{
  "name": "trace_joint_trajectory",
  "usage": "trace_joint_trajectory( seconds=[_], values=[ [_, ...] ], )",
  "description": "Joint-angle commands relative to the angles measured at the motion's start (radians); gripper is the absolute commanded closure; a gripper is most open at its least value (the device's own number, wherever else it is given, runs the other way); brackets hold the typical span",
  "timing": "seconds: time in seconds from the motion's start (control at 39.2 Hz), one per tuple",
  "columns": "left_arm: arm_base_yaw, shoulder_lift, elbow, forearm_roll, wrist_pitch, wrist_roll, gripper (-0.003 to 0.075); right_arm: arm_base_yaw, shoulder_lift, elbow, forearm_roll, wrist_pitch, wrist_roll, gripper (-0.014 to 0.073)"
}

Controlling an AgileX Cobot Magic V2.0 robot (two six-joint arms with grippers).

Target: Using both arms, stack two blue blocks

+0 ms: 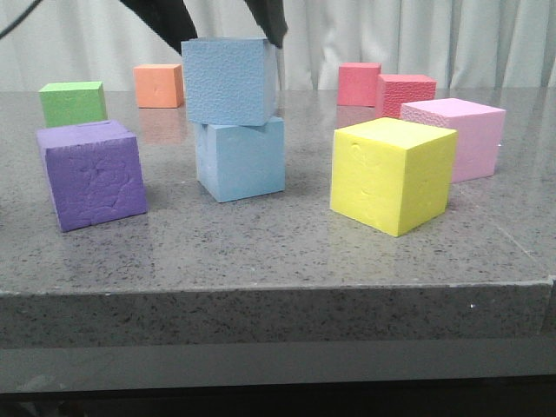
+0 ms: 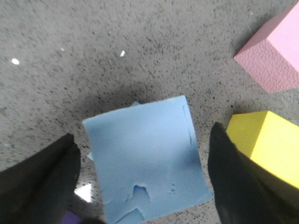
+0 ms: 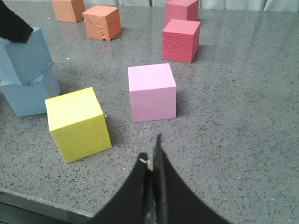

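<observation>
The two blue blocks stand stacked mid-table: the pebbled one (image 1: 228, 80) rests on the smoother one (image 1: 243, 161), turned slightly askew. My left gripper (image 1: 233, 42) hangs over the top block, open, its black fingers (image 1: 271, 22) straddling it. In the left wrist view the top block (image 2: 147, 156) lies between the spread fingers (image 2: 233, 177), with table showing on both sides, and a corner of the lower block (image 2: 136, 103) peeks out. My right gripper (image 3: 152, 151) is shut on nothing, well above the table. The right wrist view shows the stack (image 3: 25, 58) at its left edge.
A yellow cube (image 1: 393, 174) and a pink cube (image 1: 459, 135) sit right of the stack. A purple cube (image 1: 91, 174) and a green cube (image 1: 73, 102) sit to its left. An orange cube (image 1: 159, 85) and two red cubes (image 1: 404, 91) stand behind.
</observation>
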Motion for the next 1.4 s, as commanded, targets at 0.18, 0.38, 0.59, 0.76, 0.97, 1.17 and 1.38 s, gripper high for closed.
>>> trace_joint_trajectory(
  seconds=[0.18,0.38,0.59,0.76,0.97,1.17,1.38],
  values=[
    [-0.006,-0.080,-0.112,0.034,-0.040,0.002,0.0178,-0.006,0.006,-0.028,-0.009,-0.072,-0.001,0.0660],
    [-0.006,-0.080,-0.116,0.040,-0.045,0.002,0.0451,-0.006,0.006,-0.028,-0.009,-0.073,-0.001,0.0660],
    [-0.006,-0.082,-0.118,0.040,-0.043,0.004,0.0739,-0.006,0.006,-0.028,-0.009,-0.074,-0.001,0.0660],
    [-0.006,-0.088,-0.120,0.055,-0.007,0.004,0.0741,-0.006,0.006,-0.028,-0.009,-0.081,-0.001,0.0660],
    [-0.006,-0.128,-0.120,0.136,0.043,0.004,0.0741,-0.006,0.006,-0.028,-0.009,-0.081,-0.001,0.0660],
    [-0.006,-0.230,-0.055,0.141,0.058,0.030,0.0741,-0.006,0.006,-0.028,-0.009,-0.081,-0.001,0.0660],
    [-0.006,-0.419,0.198,0.149,-0.100,0.032,0.0741,-0.006,0.006,-0.028,-0.009,-0.081,-0.001,0.0660]
  ],
)
